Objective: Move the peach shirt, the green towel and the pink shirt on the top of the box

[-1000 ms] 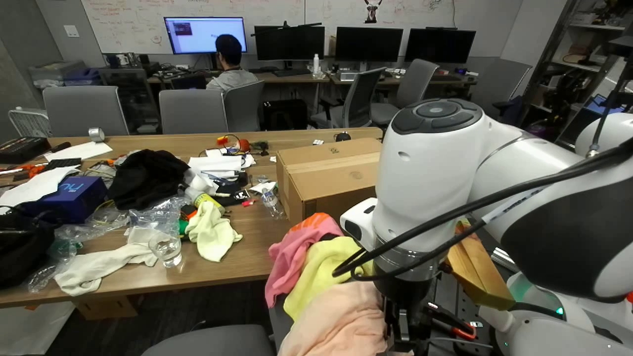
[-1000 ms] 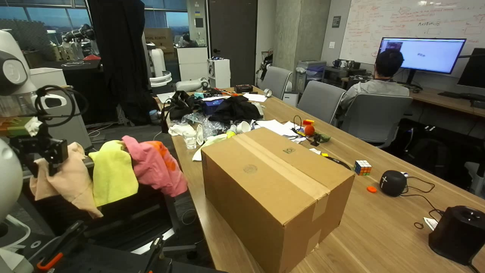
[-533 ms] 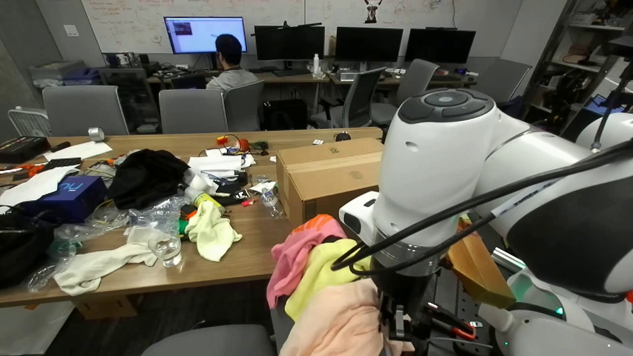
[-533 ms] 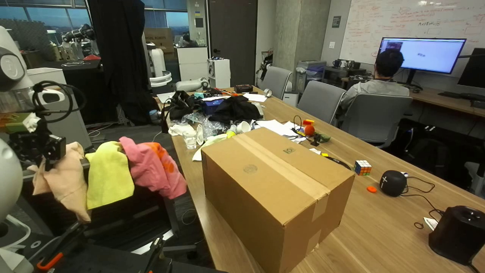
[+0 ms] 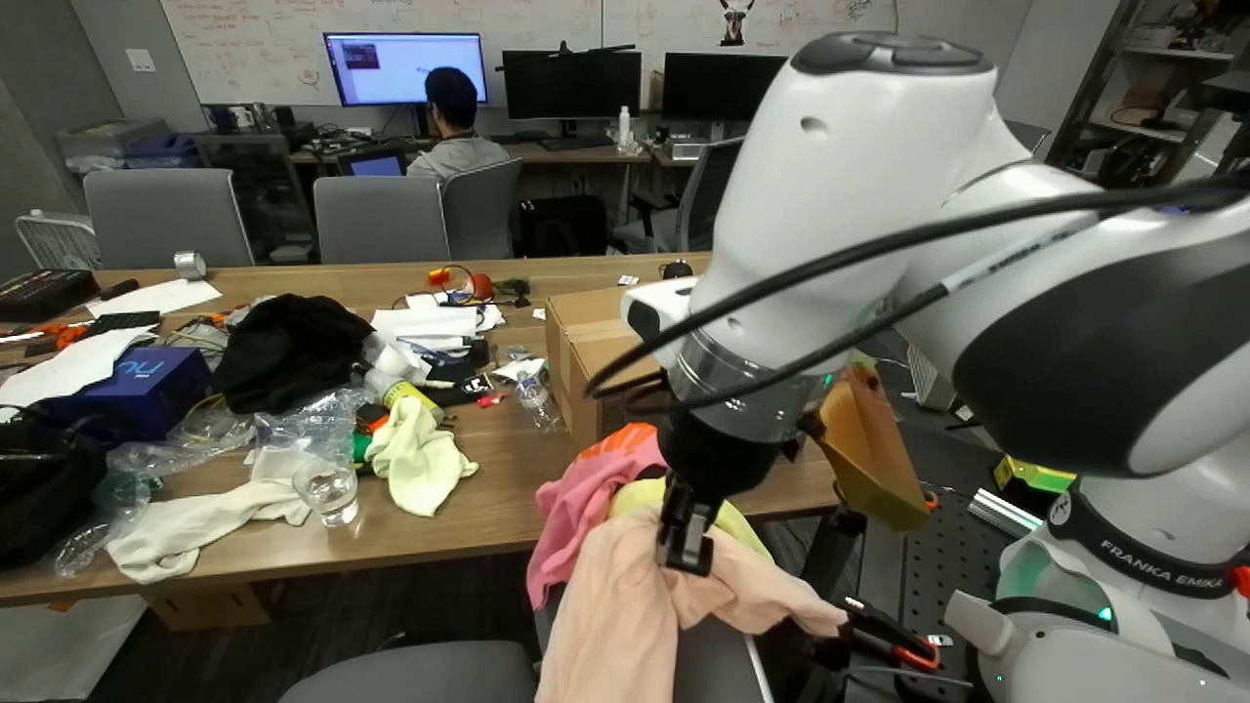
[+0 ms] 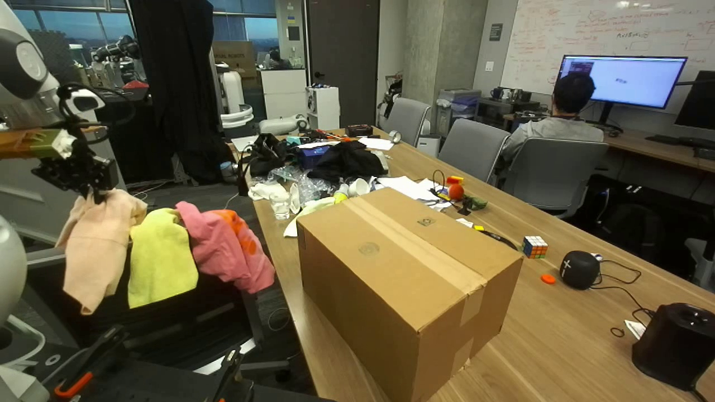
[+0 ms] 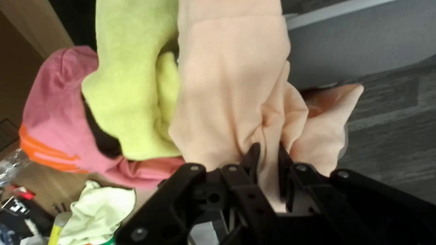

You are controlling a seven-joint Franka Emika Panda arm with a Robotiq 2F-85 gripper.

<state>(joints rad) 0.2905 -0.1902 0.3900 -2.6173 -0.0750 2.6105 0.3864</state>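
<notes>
My gripper is shut on a bunched fold of the peach shirt, in the wrist view [image 7: 268, 149] and both exterior views [image 5: 684, 557] [image 6: 98, 195]. The peach shirt [image 5: 610, 615] hangs from the fingers in long folds [image 6: 98, 251]; its lower part hangs by the grey chair back. The green towel [image 6: 162, 262] drapes over the chair back beside it, partly hidden behind the shirt in an exterior view [image 5: 747, 535]. The pink shirt [image 6: 223, 245], with orange print, lies beyond the towel, also in the wrist view [image 7: 61, 88]. The brown box [image 6: 391, 251] stands closed on the table, its top bare.
The wooden table [image 5: 508, 498] holds a water bottle [image 5: 537, 400], a glass [image 5: 327, 493], a pale yellow-green cloth [image 5: 418, 459] and a black cloth [image 5: 293, 351]. A Rubik's cube [image 6: 534, 247] and speakers [image 6: 580, 269] stand beside the box. A person [image 6: 564, 111] sits behind.
My gripper has risen and moved toward the towel, lifting the gripped part of the peach shirt. The shirt now hangs in longer folds. The towel and pink shirt shifted slightly earlier; the box has not moved.
</notes>
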